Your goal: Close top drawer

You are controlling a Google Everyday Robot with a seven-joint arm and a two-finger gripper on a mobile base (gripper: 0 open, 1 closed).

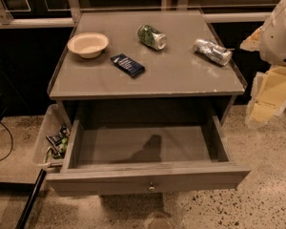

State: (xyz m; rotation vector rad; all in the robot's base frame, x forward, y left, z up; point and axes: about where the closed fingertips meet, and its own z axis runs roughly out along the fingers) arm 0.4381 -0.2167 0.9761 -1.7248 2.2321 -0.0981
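The top drawer (148,179) is pulled far out of the grey cabinet (148,82). Its flat grey front faces me, with a small round metal knob (151,187) at its centre. The shallow grey inside (143,146) holds nothing but a shadow. My arm comes in at the right edge, white above and pale yellow below. My gripper (269,98) hangs beside the cabinet's right side, above and to the right of the drawer, touching nothing.
On the cabinet top lie a cream bowl (88,44), a dark blue packet (127,65), a green can (151,36) and a silver can (212,51), both on their sides. A clear bin (44,136) with snack packets stands at the left. A dark pole (31,202) leans at lower left.
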